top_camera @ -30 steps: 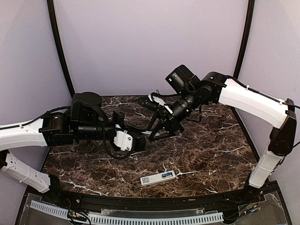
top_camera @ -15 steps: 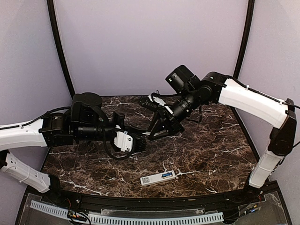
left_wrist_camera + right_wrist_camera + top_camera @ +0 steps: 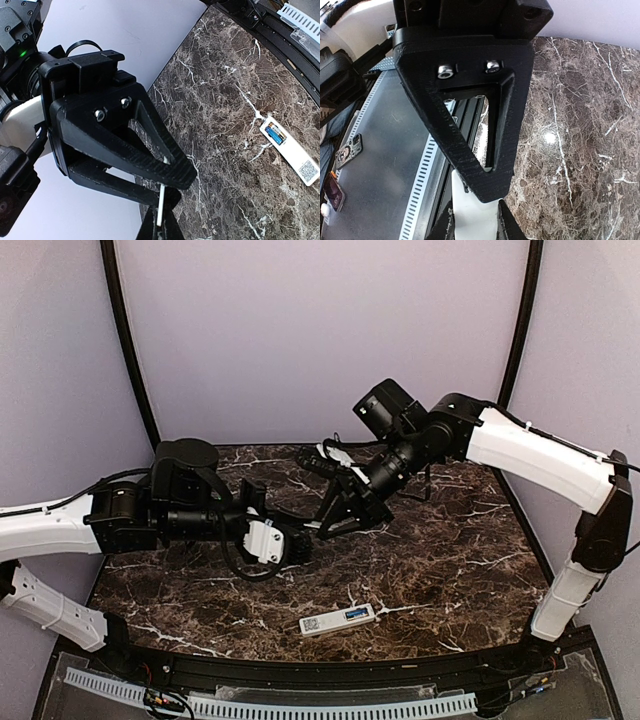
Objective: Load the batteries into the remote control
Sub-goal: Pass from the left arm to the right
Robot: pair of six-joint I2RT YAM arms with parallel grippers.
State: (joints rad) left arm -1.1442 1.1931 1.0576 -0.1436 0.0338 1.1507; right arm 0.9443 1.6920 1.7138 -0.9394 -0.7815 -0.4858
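Gripping thin white cover [image 3: 160, 210] midair with left claw [image 3: 157, 227] and right claw [image 3: 177, 187] alike; down on worktop [image 3: 225, 75], remote [image 3: 290, 152] with blue battery [image 3: 275, 134].

Remote control [image 3: 338, 620] clear (front); left arm [image 3: 60, 525], right arm [image 3: 520, 450] seemingly crowd centre.

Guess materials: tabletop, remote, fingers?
Tabletop: polished dark marble or marble-look laminate; white veins, a glare spot.
Remote: white plastic, probably matte; smooth moulded shell with a printed label.
Fingers: black 3D-printed plastic, likely; fine layer lines show.
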